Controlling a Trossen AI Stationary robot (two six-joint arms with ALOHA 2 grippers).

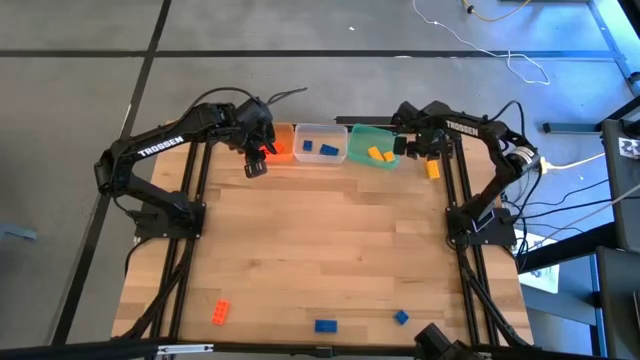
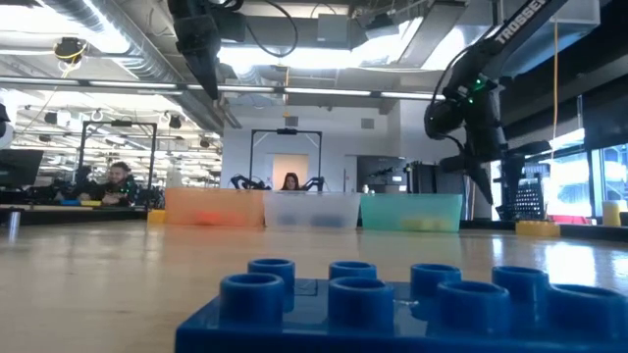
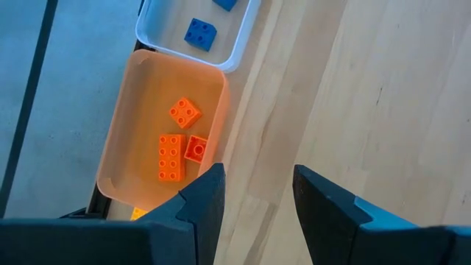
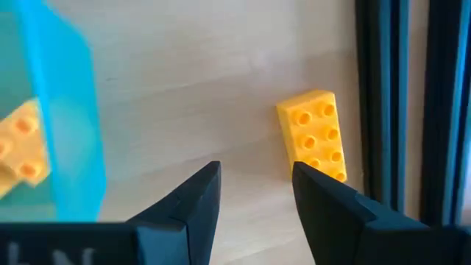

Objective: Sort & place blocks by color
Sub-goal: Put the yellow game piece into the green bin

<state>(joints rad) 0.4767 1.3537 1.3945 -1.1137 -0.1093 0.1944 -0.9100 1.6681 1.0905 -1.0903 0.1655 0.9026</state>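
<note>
1. One wooden table (image 1: pixel 320 240), carrying everything, both dark arms at its far edge.
2. Three tubs in a row at that far edge: orange tub (image 1: pixel 280 143), clear tub (image 1: pixel 321 142), green tub (image 1: pixel 374 145).
3. Left gripper (image 3: pixel 254 193) above the table just beside the orange tub, fingers apart, holding nothing.
4. Right gripper (image 4: pixel 254 193) just beside the green tub, fingers apart, empty, over a yellow block (image 4: pixel 313 132) on the table.
5. Sorted blocks: orange blocks (image 3: pixel 179 140), blue blocks (image 1: pixel 318 150), yellow ones (image 1: pixel 380 154) inside matching tubs.
6. Loose at the near edge: one orange block (image 1: pixel 220 311), two blue (image 1: pixel 326 325).
</note>
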